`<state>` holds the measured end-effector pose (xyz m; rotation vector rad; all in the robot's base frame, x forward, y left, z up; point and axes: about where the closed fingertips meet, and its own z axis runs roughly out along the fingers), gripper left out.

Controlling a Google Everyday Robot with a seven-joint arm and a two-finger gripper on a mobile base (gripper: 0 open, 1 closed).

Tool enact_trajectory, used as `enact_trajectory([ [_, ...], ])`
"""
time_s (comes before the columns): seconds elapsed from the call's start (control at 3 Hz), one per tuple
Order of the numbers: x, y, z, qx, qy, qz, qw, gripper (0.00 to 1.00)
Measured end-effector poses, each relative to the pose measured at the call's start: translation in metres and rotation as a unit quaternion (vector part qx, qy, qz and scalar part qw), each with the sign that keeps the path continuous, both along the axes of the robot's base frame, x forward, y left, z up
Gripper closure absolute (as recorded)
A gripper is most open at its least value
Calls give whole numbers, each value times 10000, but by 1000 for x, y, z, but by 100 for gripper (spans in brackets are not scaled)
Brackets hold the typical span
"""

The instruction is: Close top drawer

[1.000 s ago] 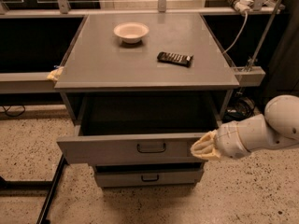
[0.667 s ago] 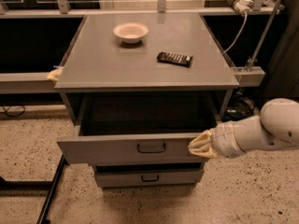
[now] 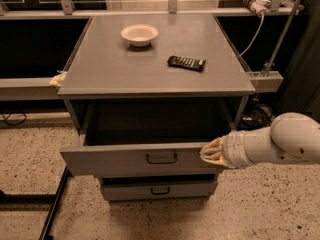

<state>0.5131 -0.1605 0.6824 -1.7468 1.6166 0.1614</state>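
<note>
The top drawer (image 3: 125, 159) of the grey cabinet is pulled far out, its flat front facing me with a small dark bar handle (image 3: 161, 158) at centre and a dark inside. My gripper (image 3: 209, 152) comes in from the right on a white arm and rests against the right end of the drawer's front panel, near its top edge.
The cabinet top (image 3: 100, 74) carries a white bowl (image 3: 139, 34) and a dark remote-like bar (image 3: 186, 62). A lower drawer (image 3: 159, 189) sits slightly out below. A dark frame leg (image 3: 52, 209) runs along the speckled floor at left. Cables and a rail (image 3: 265, 79) stand at right.
My gripper has slid a little left along the drawer front. The drawer front looks about where it was.
</note>
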Motion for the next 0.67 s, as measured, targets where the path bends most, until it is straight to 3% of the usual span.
enact_trajectory([
  [0.67,38,-12,-11,-191,-380,-254,9988,100],
])
